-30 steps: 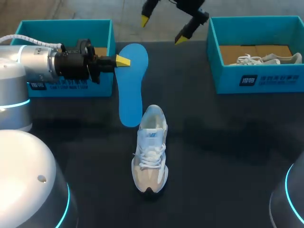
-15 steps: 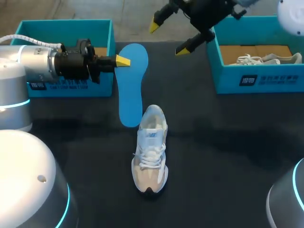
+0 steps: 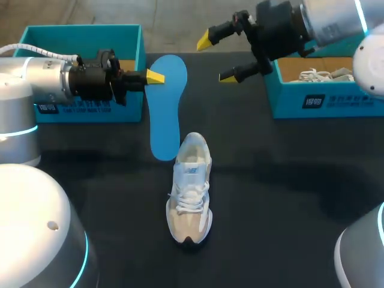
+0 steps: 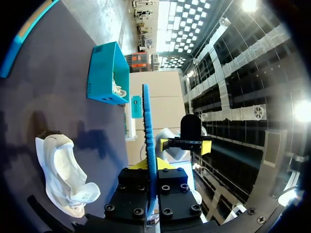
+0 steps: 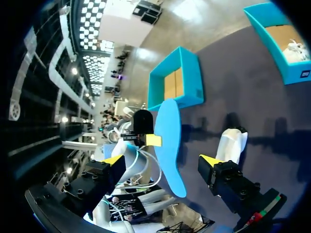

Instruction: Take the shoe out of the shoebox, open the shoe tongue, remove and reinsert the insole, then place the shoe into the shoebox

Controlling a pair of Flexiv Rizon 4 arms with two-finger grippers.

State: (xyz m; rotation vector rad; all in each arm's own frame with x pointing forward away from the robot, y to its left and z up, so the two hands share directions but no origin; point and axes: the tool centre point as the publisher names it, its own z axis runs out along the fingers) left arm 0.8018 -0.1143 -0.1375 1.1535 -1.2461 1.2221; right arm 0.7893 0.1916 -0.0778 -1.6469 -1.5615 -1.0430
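Your left pincer point(image 3: 155, 77) is clenched on the blue insole point(image 3: 166, 108). It grips the insole at the edge, near its wide far end. In the left wrist view, the insole looks thin and edge-on, right between the two fingers. The near end of the insole comes down just beside the heel of the shoe point(image 3: 190, 189). You cannot tell if the two touch.

The white shoe sits upright on the dark surface point(image 3: 282, 198), near the middle. Its toe points toward you and its heel points away. It is well apart from both pincers.

Your right pincer point(image 3: 216, 59) is released, with its fingers spread wide and nothing in them. It hangs over the far part of the surface, between the insole and the right shoebox point(image 3: 324, 102). A second shoe point(image 3: 333, 74) lies inside that box. The left shoebox point(image 3: 129, 45) stands just behind your left pincer.
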